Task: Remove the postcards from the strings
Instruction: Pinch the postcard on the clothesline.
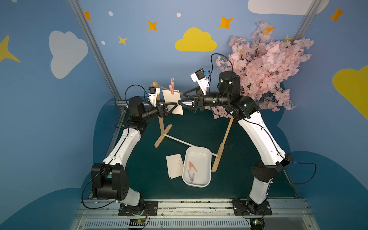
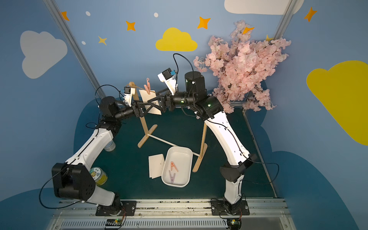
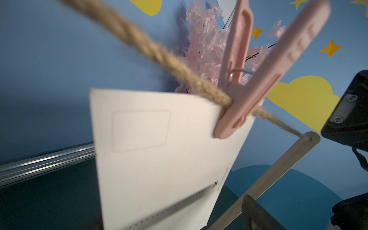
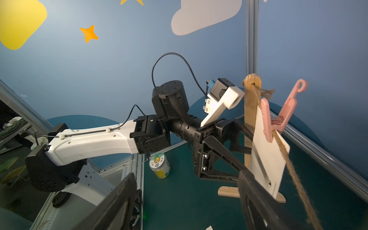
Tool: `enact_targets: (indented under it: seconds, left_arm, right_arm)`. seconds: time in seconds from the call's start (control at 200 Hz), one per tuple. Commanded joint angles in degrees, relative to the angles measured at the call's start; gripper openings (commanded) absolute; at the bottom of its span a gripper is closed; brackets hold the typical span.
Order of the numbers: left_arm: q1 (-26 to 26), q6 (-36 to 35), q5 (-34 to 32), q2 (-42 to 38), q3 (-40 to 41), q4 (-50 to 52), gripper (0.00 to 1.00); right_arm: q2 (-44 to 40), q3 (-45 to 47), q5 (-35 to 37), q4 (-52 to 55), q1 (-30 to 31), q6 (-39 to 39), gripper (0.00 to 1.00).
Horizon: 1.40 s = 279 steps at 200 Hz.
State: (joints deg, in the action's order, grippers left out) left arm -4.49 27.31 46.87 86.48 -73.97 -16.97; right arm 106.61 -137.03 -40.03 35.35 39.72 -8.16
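White hanging postcard [image 1: 172, 98] half-hides the open left gripper [image 1: 173, 106]; right gripper [image 1: 180, 98] is open too. Two loose postcards [image 1: 174, 166] overlap, edges unclear.

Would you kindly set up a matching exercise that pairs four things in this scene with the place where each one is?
Things:
1. hanging postcard
2. purple clothespin
3. loose postcards
4. yellow-labelled tin

Places:
A. flat on the table beside the white tray
B. pinned to the twine by a pink clothespin
C. upright beside the left arm
D. lying inside the white tray

Pairs: 1-B; 2-D; 3-A; 4-C.
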Motion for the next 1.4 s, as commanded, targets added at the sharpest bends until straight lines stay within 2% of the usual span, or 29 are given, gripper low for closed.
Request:
enact_targets:
  seconds: [0.0,0.501,0.831,1.182,1.392]
  left_arm:
    - [0.27,0.92,1.41,-0.21,0.23,-2.35,0.94]
    - [0.27,1.55,2.07,-0.52,1.29,-3.45,0.9]
    - [0.25,2.49,2.46,-0.61,2.61,-4.99,0.8]
    - [0.27,2.41,4.06,-0.77,1.98,-3.36,0.72]
    - [0.27,2.23,4.02,-1.4,1.99,-3.24,0.66]
  right_arm:
    - [-0.48,-1.57,-0.73,-1.52,-0.17,-0.24,0.81]
    - [-0.67,-1.32,-0.66,-1.52,-0.17,0.24,0.81]
    - [-0.33,-1.82,-0.54,-3.14,-0.19,-0.44,0.81]
    - [5.84,-13.65,0.17,-0.89,-1.1,-1.12,0.81]
    - [10.46,-18.36,-1.03,-6.42,-3.56,-8.71,0.81]
